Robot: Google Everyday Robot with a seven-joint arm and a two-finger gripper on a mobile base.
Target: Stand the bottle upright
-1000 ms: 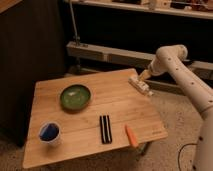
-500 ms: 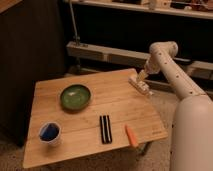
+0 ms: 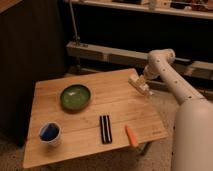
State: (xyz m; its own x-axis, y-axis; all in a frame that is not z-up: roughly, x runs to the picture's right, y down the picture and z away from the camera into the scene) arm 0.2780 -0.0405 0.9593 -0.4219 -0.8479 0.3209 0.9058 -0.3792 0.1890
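The whitish bottle (image 3: 139, 85) lies on its side near the far right edge of the wooden table (image 3: 90, 107), slanting toward the front right. My gripper (image 3: 141, 78) hangs right over the bottle at the end of the white arm (image 3: 172, 85), which reaches in from the right. The gripper's tip partly covers the bottle's middle. I cannot tell whether it touches the bottle.
A green plate (image 3: 75, 96) sits at the table's middle left. A white cup with something blue inside (image 3: 49, 133) stands at the front left. A black striped block (image 3: 105, 129) and an orange carrot-shaped piece (image 3: 131, 135) lie near the front. A metal shelf rail (image 3: 107, 54) runs behind the table.
The arm has swung closer to the camera and now fills the right side. The gripper has stayed over the bottle, shifting slightly. The bottle still lies on its side.
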